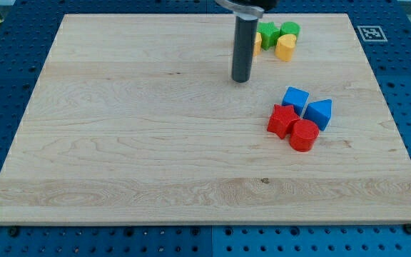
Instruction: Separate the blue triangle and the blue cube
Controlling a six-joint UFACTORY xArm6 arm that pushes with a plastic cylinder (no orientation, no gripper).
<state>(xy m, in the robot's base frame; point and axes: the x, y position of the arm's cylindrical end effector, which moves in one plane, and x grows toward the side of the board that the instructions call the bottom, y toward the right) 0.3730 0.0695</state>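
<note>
The blue cube (295, 98) sits right of the board's centre, touching the blue triangle (320, 113) just to its lower right. A red star (282, 120) and a red cylinder (305, 135) press against them from below. My tip (241, 78) rests on the board up and to the left of this cluster, well apart from the blue cube.
Near the view's top, right of the rod, stand a green star (267, 33), a green cylinder (290, 29), a yellow heart-like block (285, 47) and a yellow block (257, 44) partly hidden by the rod. The wooden board (120, 143) lies on a blue pegboard.
</note>
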